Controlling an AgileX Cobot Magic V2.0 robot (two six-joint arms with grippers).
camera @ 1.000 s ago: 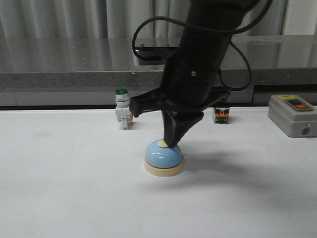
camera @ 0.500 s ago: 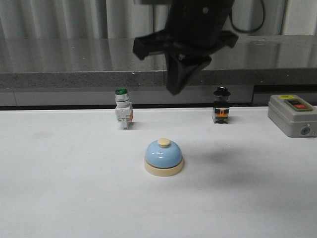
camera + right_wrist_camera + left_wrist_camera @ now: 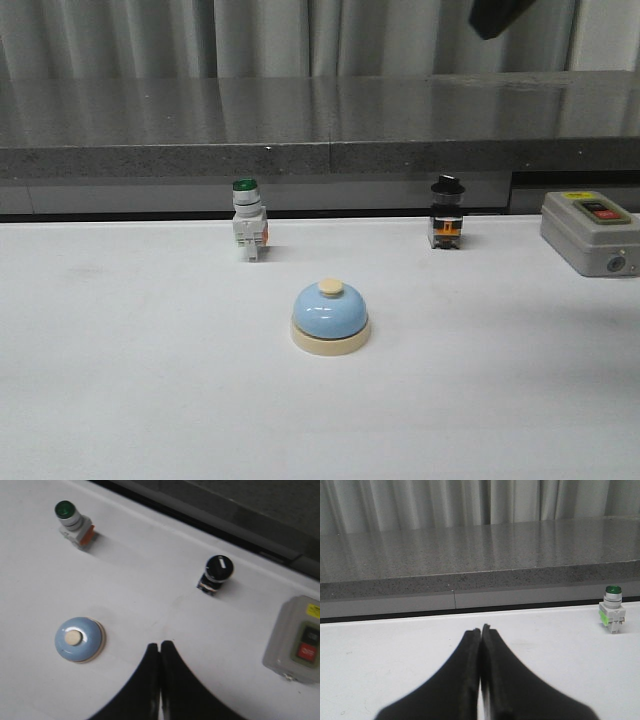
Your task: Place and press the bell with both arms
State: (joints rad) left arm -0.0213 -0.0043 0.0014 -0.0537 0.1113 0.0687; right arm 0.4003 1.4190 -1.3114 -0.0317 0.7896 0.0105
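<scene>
The light-blue bell (image 3: pixel 331 316) with a cream base and cream button stands alone on the white table, near the middle. It also shows in the right wrist view (image 3: pixel 79 639). My right gripper (image 3: pixel 160 644) is shut and empty, high above the table and off to the side of the bell; in the front view only a black tip of it (image 3: pixel 497 17) shows at the top edge. My left gripper (image 3: pixel 481 629) is shut and empty, well above the white table, and is out of the front view. The bell is not in the left wrist view.
A green-capped white push-button switch (image 3: pixel 248 222) stands behind the bell to the left. A black-knobbed switch (image 3: pixel 447 214) stands behind to the right. A grey box with a red button (image 3: pixel 592 231) sits at the far right. A grey ledge (image 3: pixel 200 150) runs along the back.
My right gripper has lifted off the bell's button and risen up and to the right, almost out of the front view. The bell has stayed in place.
</scene>
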